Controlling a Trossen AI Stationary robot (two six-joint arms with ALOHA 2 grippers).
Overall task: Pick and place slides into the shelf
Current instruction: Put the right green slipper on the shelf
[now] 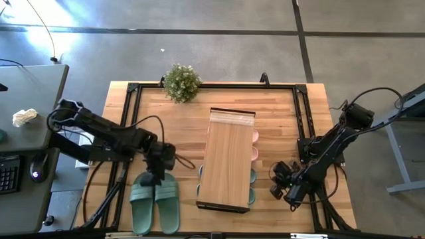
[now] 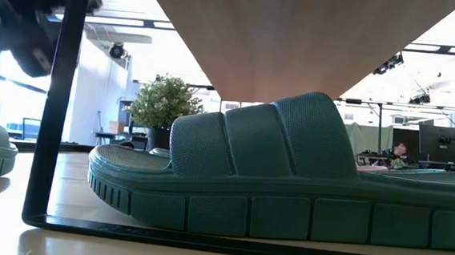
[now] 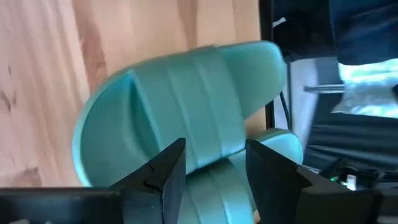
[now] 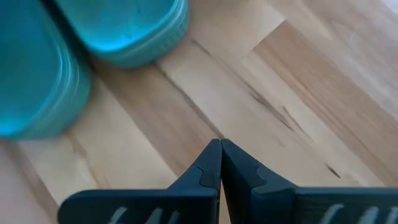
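A sage green pair of slides (image 1: pixel 154 202) lies flat on its soles on the table's near-left part. My left gripper (image 1: pixel 158 174) hangs over the pair's far ends, open. In the left wrist view its fingers (image 3: pixel 168 171) stand over the place where the two slides' wide straps meet. The shelf (image 1: pixel 226 159) stands mid-table. Pink slides (image 1: pixel 255 143) and green slides (image 1: pixel 252 186) stick out from under its plank top. My right gripper (image 1: pixel 282 189) is shut, low over the bare table right of the shelf, near two green slide ends (image 4: pixel 124 25). My left gripper comes down from above at the strap of one green slide (image 3: pixel 205 143), with its fingers over the line between it and the second slide. Whether the fingers touch the strap, I cannot tell. The slide lies on the table.
A small potted plant (image 1: pixel 181 82) stands at the table's far edge. A black frame rail (image 1: pixel 129 119) runs along the table's sides. In the low view a green slide (image 2: pixel 289 172) fills the shelf's bottom tier under the plank (image 2: pixel 298 36). Bare wood lies right of the shelf.
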